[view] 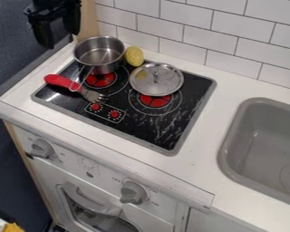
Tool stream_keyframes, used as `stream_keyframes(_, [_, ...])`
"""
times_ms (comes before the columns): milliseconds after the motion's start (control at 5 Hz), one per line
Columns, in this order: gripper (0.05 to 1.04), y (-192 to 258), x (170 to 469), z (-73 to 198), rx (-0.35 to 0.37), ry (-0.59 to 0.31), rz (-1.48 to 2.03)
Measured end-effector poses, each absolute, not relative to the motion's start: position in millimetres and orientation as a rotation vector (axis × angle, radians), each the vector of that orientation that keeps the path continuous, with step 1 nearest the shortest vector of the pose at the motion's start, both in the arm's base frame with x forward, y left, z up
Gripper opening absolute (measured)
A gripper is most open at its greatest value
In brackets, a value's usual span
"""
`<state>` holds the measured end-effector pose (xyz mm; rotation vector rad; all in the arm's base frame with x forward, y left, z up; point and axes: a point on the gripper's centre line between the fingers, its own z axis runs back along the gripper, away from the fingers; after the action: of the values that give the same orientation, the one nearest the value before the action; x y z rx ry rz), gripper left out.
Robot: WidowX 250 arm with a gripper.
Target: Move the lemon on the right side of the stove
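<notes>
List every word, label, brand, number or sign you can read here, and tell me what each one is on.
None can be read with certainty.
Beside the left-hand knob: faint marks, too small.
Around the right-hand knob: tiny lettering, too small.
On the white front panel, between the knobs: a small printed patch, too blurred.

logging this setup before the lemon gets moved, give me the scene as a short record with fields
lemon: at the back edge of the stove, just right of the pot
pot: back left of the stove, without its lid on
lid: on the stove, right of the pot, partly over a red burner mark
fork: red handle toward the left, tines on the stove
gripper: upper left, jaws apart, holding nothing
sink: right of the stove
lemon on right side: not yet
</notes>
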<state>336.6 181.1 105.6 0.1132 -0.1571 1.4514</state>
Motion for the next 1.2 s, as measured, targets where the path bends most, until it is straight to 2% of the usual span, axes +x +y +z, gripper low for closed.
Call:
stream_keyframes(200, [1.000,180.3,335.8,91.9,0.122,-0.117,1.449])
stream_keyframes(600, [1.000,140.3,353.6,88.7,0.098,-0.109,1.322])
stream_keyframes(800, [1.000,118.8,363.9,90.8,0.060,-0.109,1.256])
stream_keyframes(1000, [1.000,102.9,380.7,106.5,0.008,-0.132,1.189])
stream_keyframes(1200, [1.000,93.5,399.0,84.1,0.065,-0.142,1.160])
